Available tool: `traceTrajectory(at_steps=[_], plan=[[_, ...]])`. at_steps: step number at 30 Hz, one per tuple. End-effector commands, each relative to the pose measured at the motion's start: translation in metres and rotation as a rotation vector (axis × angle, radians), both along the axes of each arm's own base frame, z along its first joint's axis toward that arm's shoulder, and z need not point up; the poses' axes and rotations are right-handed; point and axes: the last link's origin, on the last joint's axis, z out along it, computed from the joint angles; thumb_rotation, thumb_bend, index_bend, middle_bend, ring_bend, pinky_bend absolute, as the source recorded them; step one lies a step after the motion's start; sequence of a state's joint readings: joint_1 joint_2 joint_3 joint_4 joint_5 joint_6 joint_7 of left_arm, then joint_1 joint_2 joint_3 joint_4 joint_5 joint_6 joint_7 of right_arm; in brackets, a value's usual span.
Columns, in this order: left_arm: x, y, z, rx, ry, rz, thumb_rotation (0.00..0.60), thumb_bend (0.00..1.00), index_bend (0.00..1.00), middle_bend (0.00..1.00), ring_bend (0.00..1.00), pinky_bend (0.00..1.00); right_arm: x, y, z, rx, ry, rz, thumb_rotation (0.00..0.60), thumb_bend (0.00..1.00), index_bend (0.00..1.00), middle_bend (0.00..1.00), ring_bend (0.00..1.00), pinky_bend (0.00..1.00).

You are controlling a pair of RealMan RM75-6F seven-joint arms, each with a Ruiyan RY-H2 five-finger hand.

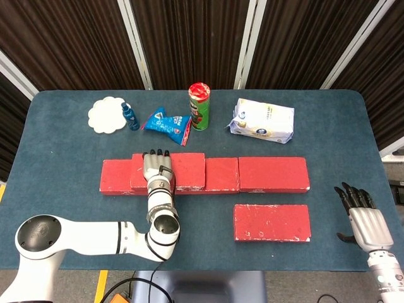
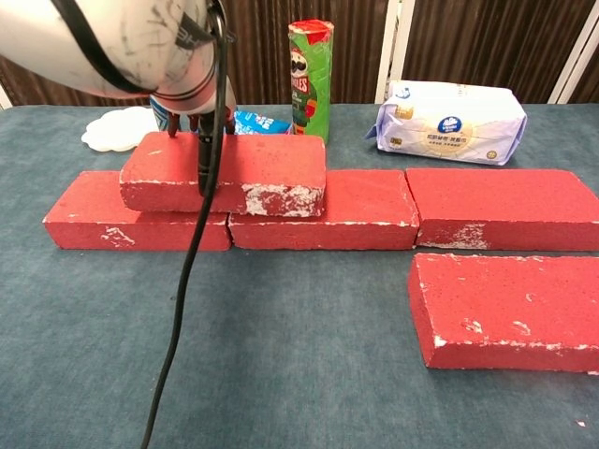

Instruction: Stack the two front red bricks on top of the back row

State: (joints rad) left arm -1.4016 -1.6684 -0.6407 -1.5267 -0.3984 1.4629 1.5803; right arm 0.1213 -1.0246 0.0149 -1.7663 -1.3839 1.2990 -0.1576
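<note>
The left hand (image 1: 155,170) lies on top of the raised red brick (image 1: 183,170), its dark fingertips (image 1: 155,153) at the far edge and, in the chest view, a dark finger (image 2: 203,159) running down the near face. The hand appears to grip the brick across its depth, though the arm hides the contact in the chest view. This brick is a flat red block with rounded corners and white scuffs along its near lower edge, heaviest toward the right end. It is held just above the back row (image 1: 265,173), straddling the seam between the left and middle bricks of that row. The back row consists of three red bricks laid end to end, with the same white wear on their near edges.

The front red brick (image 1: 272,222) lies flat on the table (image 1: 63,145), near and to the right, just in front of the right back-row brick and apart from it. Its surface carries pale specks and chipped edges.

The right hand (image 1: 363,211) hovers at the near right of the table, fingers apart, holding nothing.

Along the far side stand a white coaster (image 1: 107,115), a blue bottle (image 1: 130,117), a blue snack bag (image 1: 167,123), a green chip can (image 1: 199,106) and a white tissue pack (image 1: 262,120).
</note>
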Motion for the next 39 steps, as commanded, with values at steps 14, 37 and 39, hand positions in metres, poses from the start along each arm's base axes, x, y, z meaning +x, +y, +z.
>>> traceTrajectory(at_steps=[14,37,39], plan=[[-0.0008,-0.0001,-0.0059,-0.001,-0.009,0.011,0.6,0.22,0.0,0.0,0.0,0.13,-0.0002,0.0001,-0.0009,0.004,0.003,-0.006,0.6,0.0,0.1,0.08,0.09,0.0],[0.0008,0.0005,-0.007,0.01,-0.021,0.018,0.6,0.22,0.0,0.0,0.0,0.1,-0.0003,-0.0001,-0.001,0.005,0.004,-0.013,0.6,0.0,0.1,0.08,0.09,0.0],[0.0004,0.0006,-0.0078,0.011,-0.02,0.012,0.6,0.22,0.0,0.0,0.0,0.1,0.0,0.0001,-0.001,0.006,0.002,-0.013,0.6,0.0,0.1,0.08,0.09,0.0]])
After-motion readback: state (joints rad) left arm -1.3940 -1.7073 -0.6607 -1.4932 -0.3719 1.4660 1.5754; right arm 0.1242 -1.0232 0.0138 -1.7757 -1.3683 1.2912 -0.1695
